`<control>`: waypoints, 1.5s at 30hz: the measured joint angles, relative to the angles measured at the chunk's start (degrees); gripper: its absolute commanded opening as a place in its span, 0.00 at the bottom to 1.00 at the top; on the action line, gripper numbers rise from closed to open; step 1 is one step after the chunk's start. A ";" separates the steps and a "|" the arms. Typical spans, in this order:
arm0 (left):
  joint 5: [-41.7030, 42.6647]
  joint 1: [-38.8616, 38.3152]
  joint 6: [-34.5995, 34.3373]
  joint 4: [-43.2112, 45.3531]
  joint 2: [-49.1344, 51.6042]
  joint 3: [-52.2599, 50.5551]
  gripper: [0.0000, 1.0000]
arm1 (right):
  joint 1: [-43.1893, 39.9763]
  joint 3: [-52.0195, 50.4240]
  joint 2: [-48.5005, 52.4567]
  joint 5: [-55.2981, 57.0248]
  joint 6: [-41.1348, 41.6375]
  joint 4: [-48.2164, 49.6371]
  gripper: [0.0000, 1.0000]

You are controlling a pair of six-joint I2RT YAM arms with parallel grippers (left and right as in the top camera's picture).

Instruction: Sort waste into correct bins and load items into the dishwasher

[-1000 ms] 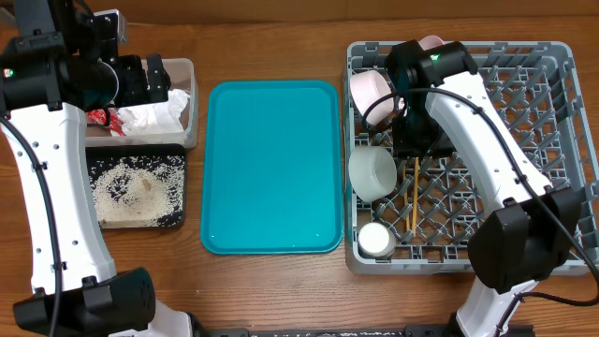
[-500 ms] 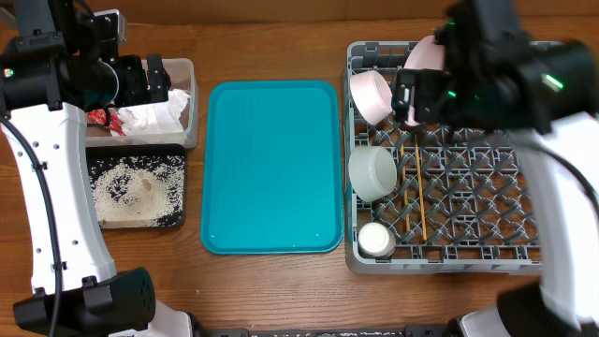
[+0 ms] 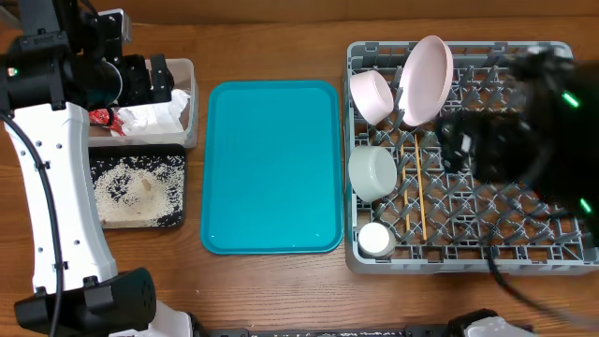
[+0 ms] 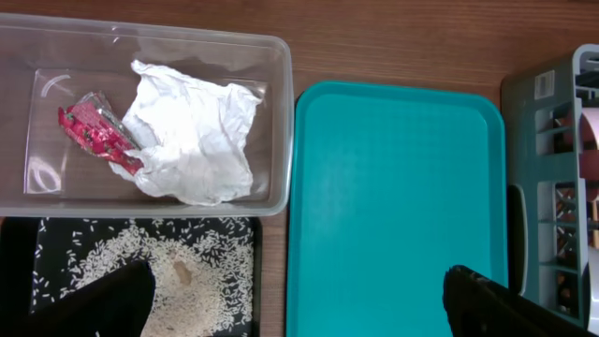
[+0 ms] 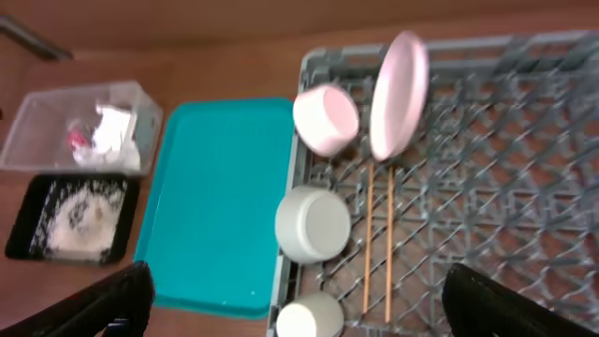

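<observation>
Loading judged complete: plate [image 3: 423,80], bowls [image 3: 372,173], chopsticks [image 3: 413,192] in rack [image 3: 440,265], 3 o'clock; napkin [image 4: 192,131], wrapper [image 4: 94,131] in tub [image 4: 150,33], rice [image 3: 136,192] in black tray [image 3: 174,157], 9 o'clock; left claw [image 4: 298,273], right claw [image 5: 295,273] open, empty; next, withdraw arms.

Tub [image 4: 271,56]: clear, rectangular, holds crumpled white napkin [image 4: 192,131], with red shiny wrapper [image 4: 94,136] touching its left edge.
Black tray [image 4: 19,257]: shallow, just beside tub, rice [image 4: 178,281] heaped and scattered inside.
Rack [image 3: 449,265]: grey, square, pegged.
Along its left side:
- pink bowl [image 3: 372,95], tipped on side
- grey bowl [image 3: 372,173]
- white cup [image 3: 377,241]
Plate [image 3: 426,80]: pale pink, on edge, leaning, just beside pink bowl.
Chopsticks [image 3: 412,187]: two, parallel, flat on grid below plate.
</observation>
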 measured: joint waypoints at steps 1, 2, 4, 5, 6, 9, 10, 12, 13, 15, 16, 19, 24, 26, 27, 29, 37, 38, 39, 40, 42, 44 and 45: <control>0.00 0.00 0.00 0.00 0.00 0.00 1.00 | -0.09 -0.52 -1.49 0.66 -0.02 0.96 1.00; 0.00 0.00 0.00 0.00 0.00 0.00 1.00 | -0.35 -1.44 -3.04 1.11 0.00 2.49 1.00; 0.00 0.00 0.00 0.00 0.00 0.00 1.00 | -1.73 -5.25 -6.51 1.95 -0.02 7.48 1.00; 0.00 0.00 0.00 0.00 0.00 0.00 1.00 | -2.80 -8.20 -8.48 2.32 0.00 11.04 1.00; 0.00 0.00 0.00 0.00 0.00 0.00 1.00 | -3.78 -11.17 -10.25 2.60 0.00 14.16 1.00; -0.04 0.00 0.00 0.02 0.00 0.00 1.00 | -6.40 -23.10 -16.06 3.06 -0.04 25.57 1.00; 0.00 0.00 0.00 -0.04 0.00 0.00 1.00 | -7.13 -27.85 -18.16 2.95 -0.28 29.73 1.00; -0.02 0.00 0.00 0.02 0.00 0.00 1.00 | -8.57 -39.32 -22.88 1.68 -1.68 40.15 1.00; -0.02 0.00 0.00 0.00 0.00 0.00 1.00 | -9.05 -44.09 -24.81 0.83 -2.36 44.41 1.00; -0.02 0.00 0.00 -0.07 0.00 0.00 1.00 | -9.86 -54.88 -29.55 -0.98 -3.67 53.00 1.00; 0.00 0.00 0.00 0.00 0.00 0.00 1.00 | -10.23 -60.22 -32.06 -1.70 -4.24 58.07 1.00; 0.00 0.00 0.00 -0.02 0.00 0.00 1.00 | -10.80 -76.00 -40.09 -3.45 -5.03 70.38 1.00; -0.02 0.00 0.00 -0.02 0.00 0.00 1.00 | -10.95 -98.64 -52.35 -4.79 -5.66 87.38 1.00; -0.02 0.00 0.00 0.02 0.00 0.00 1.00 | -10.93 -106.44 -56.89 -4.96 -5.79 92.30 1.00; -0.04 0.00 0.00 0.02 0.00 0.00 1.00 | -10.95 -108.85 -58.45 -5.01 -5.77 92.89 1.00; -0.02 0.00 0.00 0.02 0.00 0.00 1.00 | -10.95 -114.27 -62.23 -5.29 -5.81 94.82 1.00; -0.02 0.00 0.00 -0.02 0.00 0.00 1.00 | -10.95 -123.89 -72.17 -5.40 -5.79 95.56 1.00; -0.02 0.00 0.00 0.02 0.00 0.00 1.00 | -10.93 -124.48 -72.78 -5.40 -5.81 95.60 1.00; -0.02 0.00 0.00 0.00 0.00 0.00 1.00 | -10.95 -125.59 -73.75 -5.40 -5.79 95.58 1.00; -0.02 0.00 0.00 -0.02 0.00 0.00 1.00 | -10.93 -125.76 -74.14 -5.40 -5.79 94.53 1.00; -0.02 0.00 0.00 0.02 0.00 0.00 1.00 | -10.95 -126.01 -75.28 -5.40 -5.77 91.95 1.00; -0.02 0.00 0.00 0.02 0.00 0.00 1.00 | -10.93 -126.01 -76.06 -5.35 -5.84 91.82 1.00; -0.02 0.00 0.00 0.00 0.00 0.00 1.00 | -10.95 -126.01 -76.61 -5.33 -5.79 91.84 1.00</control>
